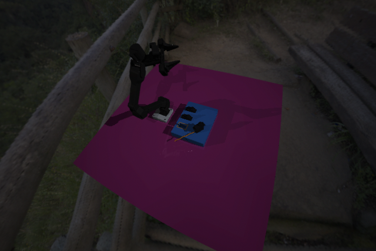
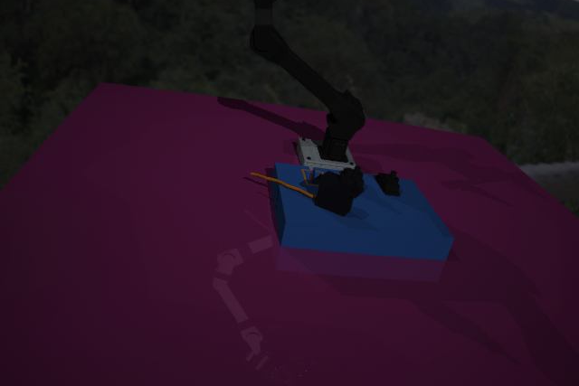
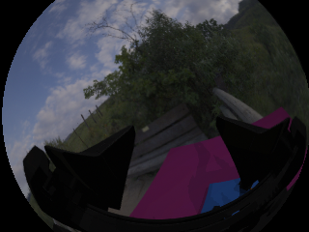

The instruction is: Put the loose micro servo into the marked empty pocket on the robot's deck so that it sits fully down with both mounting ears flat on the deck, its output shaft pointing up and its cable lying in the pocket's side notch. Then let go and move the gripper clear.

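The loose micro servo [image 1: 199, 127] [image 2: 333, 194] is a black block on the blue deck [image 1: 209, 116] [image 2: 365, 238] [image 3: 218, 194], outside the pocket. It looks tipped over; the darkness hides its shaft direction. Its orange cable [image 1: 184, 136] [image 2: 280, 182] reaches out past the deck's edge. The marked pocket [image 1: 183, 123] [image 2: 305, 177], an orange outline, is beside the servo, on the side toward the arm's base. My gripper [image 1: 178, 54] [image 3: 178, 126] is wide open and empty, high up and well away from the servo. Its fingertips are outside the exterior view.
Two black servos [image 1: 191, 109] [image 1: 186, 117] sit in a row with the pocket; one [image 2: 389, 183] stands apart in the exterior view, the other is partly behind the loose servo. The arm's pale base plate [image 1: 161, 116] [image 2: 321, 160] is close to the deck on the magenta table [image 1: 182, 181] [image 2: 117, 232].
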You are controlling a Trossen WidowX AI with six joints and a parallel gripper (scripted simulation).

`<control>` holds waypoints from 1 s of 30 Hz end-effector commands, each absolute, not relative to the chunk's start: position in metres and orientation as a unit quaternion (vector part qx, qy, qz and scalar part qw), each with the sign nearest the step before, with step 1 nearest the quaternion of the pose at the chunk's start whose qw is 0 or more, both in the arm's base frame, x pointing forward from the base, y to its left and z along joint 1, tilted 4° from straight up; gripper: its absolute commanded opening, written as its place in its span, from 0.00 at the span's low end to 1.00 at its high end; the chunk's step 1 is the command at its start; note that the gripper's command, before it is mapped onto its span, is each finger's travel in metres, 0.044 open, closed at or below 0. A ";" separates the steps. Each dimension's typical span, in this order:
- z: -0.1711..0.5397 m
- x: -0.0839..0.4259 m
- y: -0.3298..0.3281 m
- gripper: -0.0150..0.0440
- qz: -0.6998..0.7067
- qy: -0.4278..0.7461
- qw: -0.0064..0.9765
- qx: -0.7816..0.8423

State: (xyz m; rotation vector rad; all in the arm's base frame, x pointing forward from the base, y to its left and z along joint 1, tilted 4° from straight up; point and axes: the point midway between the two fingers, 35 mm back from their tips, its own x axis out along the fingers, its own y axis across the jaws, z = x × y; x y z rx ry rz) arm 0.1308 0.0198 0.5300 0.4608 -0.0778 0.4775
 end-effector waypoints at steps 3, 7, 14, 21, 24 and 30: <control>0.529 0.131 0.023 1.00 0.231 -0.039 0.949 0.213; 0.526 0.132 0.036 1.00 0.218 -0.042 0.961 0.163; 0.514 0.141 0.062 1.00 0.191 -0.036 0.980 0.048; 0.498 0.158 0.084 1.00 0.163 -0.014 0.985 -0.062; 0.489 0.167 0.091 1.00 0.152 0.001 0.982 -0.109; 0.474 0.182 0.099 1.00 0.137 0.027 0.977 -0.163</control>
